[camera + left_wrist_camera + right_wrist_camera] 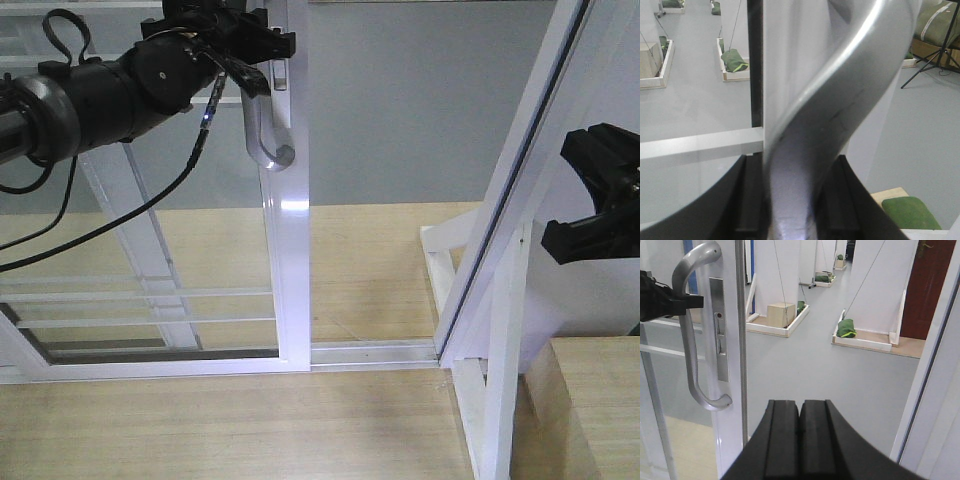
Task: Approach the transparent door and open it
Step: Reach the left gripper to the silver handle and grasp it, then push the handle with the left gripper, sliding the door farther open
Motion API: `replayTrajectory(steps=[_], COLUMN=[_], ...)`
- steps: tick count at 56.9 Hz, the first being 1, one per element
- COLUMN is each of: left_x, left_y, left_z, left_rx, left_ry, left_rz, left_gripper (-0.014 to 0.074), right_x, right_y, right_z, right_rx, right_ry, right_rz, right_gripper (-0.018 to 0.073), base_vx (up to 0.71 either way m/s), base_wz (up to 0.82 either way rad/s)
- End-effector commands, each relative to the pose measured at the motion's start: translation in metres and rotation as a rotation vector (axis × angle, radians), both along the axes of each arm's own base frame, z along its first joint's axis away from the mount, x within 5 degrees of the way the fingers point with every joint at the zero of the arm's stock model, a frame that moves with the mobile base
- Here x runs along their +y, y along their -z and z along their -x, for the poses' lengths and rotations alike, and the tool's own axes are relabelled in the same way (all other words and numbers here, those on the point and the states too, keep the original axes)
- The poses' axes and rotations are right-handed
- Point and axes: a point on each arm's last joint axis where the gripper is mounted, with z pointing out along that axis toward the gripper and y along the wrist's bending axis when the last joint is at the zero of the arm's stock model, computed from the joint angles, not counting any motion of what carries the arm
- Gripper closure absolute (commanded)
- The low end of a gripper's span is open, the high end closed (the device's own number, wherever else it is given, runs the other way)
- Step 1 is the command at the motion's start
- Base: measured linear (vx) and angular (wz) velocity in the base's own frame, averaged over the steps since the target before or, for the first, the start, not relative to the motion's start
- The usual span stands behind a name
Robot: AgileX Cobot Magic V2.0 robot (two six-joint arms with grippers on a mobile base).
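Left end effector [258, 60]: fingers clamped on the upper part of the pull handle [686, 340], one black finger on each side of the grey bar.
Right end effector [800, 407]: fingers pressed together with nothing between them; it hangs in the air, well apart from the door.
Transparent door [287, 260]: white stile straight ahead of the left end effector and off to the left of the right one.
Opening: a gap shows between the stile and the white frame post [520, 170], which is near the right end effector.
Left wrist view only: the handle, blurred, fills the frame; a tripod [940, 50] and a green cushion [912, 212] lie beyond.
Right wrist view only: a lock plate [720, 330] just beside the handle; a dark red door [927, 285] far ahead.
Front view only: a floor track [370, 352] below the left end effector.
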Motion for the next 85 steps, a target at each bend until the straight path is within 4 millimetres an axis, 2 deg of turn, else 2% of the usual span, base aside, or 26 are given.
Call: replayTrajectory(steps=[1, 15, 27, 56, 85], left_x=[0.01, 0.029, 0.059, 0.114, 0.167], left_y=[-0.053, -0.072, -0.09, -0.109, -0.137], left_z=[0.012, 0.016, 0.018, 0.02, 0.036], left_rx=[-0.153, -0.194, -0.212, -0.236, -0.297], left_ry=[-0.032, -0.052, -0.101, -0.209, -0.325], left_rz=[0.041, -0.018, -0.012, -0.015, -0.066], left_gripper=[0.0606, 0.0601, 0.0599, 0.0599, 0.0599], right_x=[-0.004, -0.004, -0.004, -0.004, -0.004], right_y=[-0.017, -0.017, -0.017, -0.017, -0.017], right_z=[0.0, 0.0, 0.0, 0.0, 0.0], right_rx=[-0.096, -0.096, -0.098, -0.1, -0.095], right_ry=[0.04, 0.04, 0.042, 0.044, 0.041], right_rz=[-0.013, -0.014, -0.014, -0.02, -0.019], right_gripper=[0.0564, 0.0564, 0.0564, 0.0564, 0.0564], base_vx=[0.0, 0.0, 0.0, 0.0, 0.0], base_wz=[0.0, 0.0, 0.0, 0.0, 0.0])
